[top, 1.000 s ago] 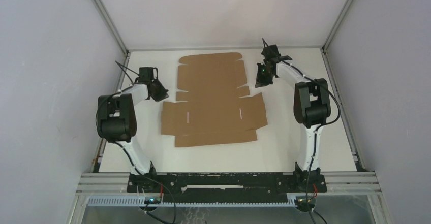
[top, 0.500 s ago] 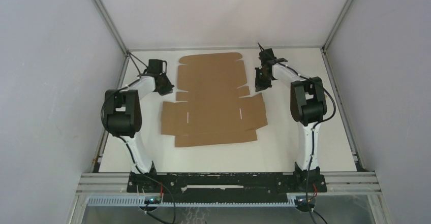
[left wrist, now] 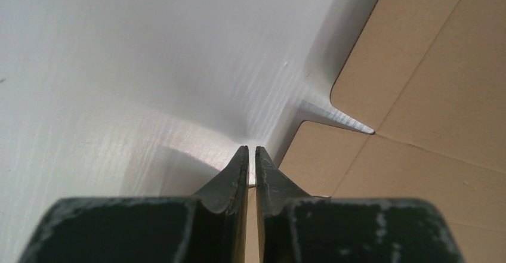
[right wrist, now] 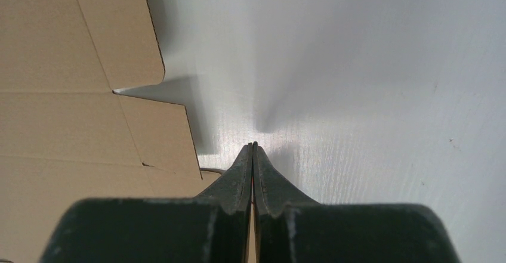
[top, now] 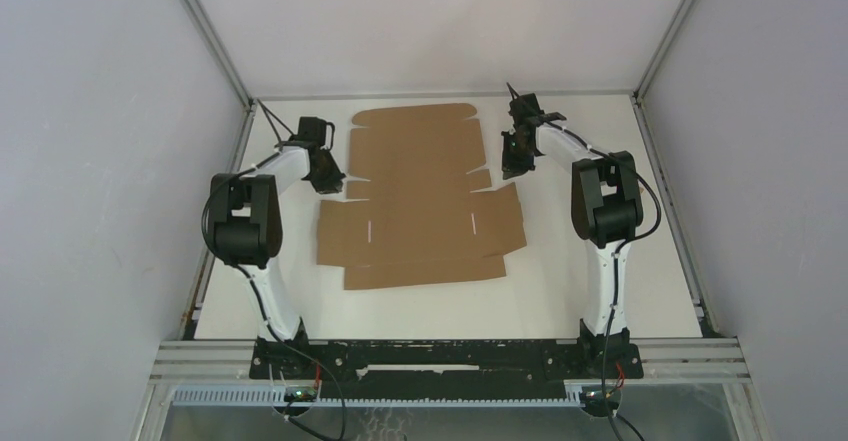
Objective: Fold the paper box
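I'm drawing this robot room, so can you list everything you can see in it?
flat brown cardboard die-cut box: one, brown, unfolded in the middle of the table
white table: one, white, under everything
grey walls: three, pale grey, left, right and back
left arm: one, black and white, left of the box
right arm: one, black and white, right of the box
left hand: one, black, beside the box's left edge, open a crack, empty
right hand: one, black, beside its right edge, shut, empty
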Action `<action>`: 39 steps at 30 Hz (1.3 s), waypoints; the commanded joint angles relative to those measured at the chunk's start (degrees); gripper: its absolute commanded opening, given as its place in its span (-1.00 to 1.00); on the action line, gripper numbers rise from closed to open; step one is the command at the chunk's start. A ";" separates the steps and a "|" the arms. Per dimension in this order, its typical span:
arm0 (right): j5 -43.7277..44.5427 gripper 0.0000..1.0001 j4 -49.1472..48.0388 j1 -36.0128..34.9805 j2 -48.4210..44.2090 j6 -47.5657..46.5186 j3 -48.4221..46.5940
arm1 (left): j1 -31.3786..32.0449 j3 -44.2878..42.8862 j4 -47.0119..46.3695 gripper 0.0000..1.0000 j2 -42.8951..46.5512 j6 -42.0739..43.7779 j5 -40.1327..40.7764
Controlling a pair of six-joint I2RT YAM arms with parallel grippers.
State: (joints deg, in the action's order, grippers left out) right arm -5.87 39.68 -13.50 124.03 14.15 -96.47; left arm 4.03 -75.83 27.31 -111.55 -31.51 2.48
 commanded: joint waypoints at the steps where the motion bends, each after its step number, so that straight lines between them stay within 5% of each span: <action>1: 0.40 -0.87 -0.29 -0.30 -0.11 -1.31 -2.76 | -0.65 -3.02 2.14 -0.74 0.23 -0.47 0.31; 18: 1.18 -0.87 1.71 -1.81 1.81 -2.11 -6.36 | -0.93 -16.82 15.87 -0.65 -8.32 2.04 0.34; 39: 0.87 -0.87 1.72 -2.79 2.24 -1.57 -5.73 | 1.61 -22.21 21.38 -0.71 -10.97 6.36 2.05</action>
State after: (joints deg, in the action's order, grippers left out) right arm -5.21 41.67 -15.68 125.91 12.91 -100.55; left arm 4.75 -93.65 46.96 -121.34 -26.83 2.96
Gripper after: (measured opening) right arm 0.066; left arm 0.148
